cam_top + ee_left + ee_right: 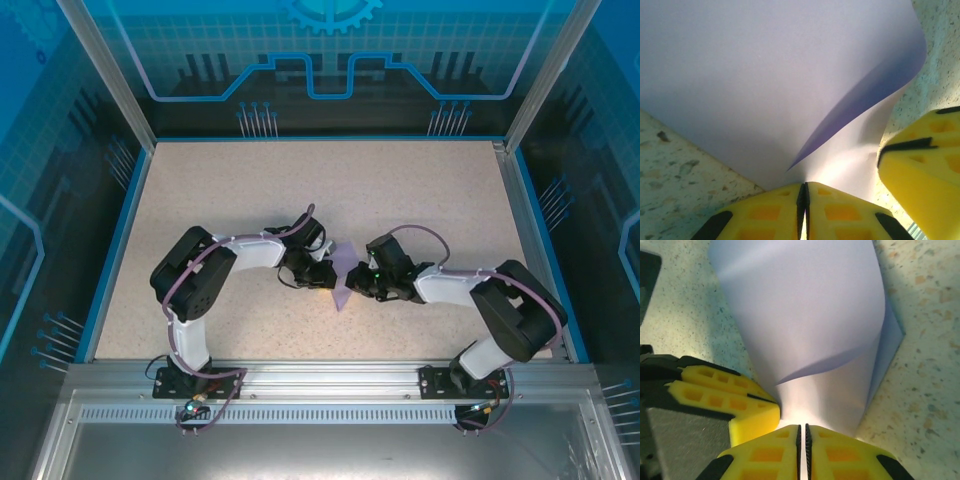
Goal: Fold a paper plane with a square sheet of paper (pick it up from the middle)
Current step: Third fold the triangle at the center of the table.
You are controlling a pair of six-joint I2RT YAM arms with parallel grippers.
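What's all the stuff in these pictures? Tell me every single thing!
square sheet of paper: one, lavender-purple, curled up, middle of the table between the two grippers
table: one, speckled beige, under everything
table edging: one, blue, around the table
metal rail: one, silver, near edge, carrying the arm bases
left arm: one, black and white, left side
right arm: one, black and white, right side
left gripper: one, yellow fingers, slightly open at the paper
right gripper: one, yellow fingers, slightly open at the paper
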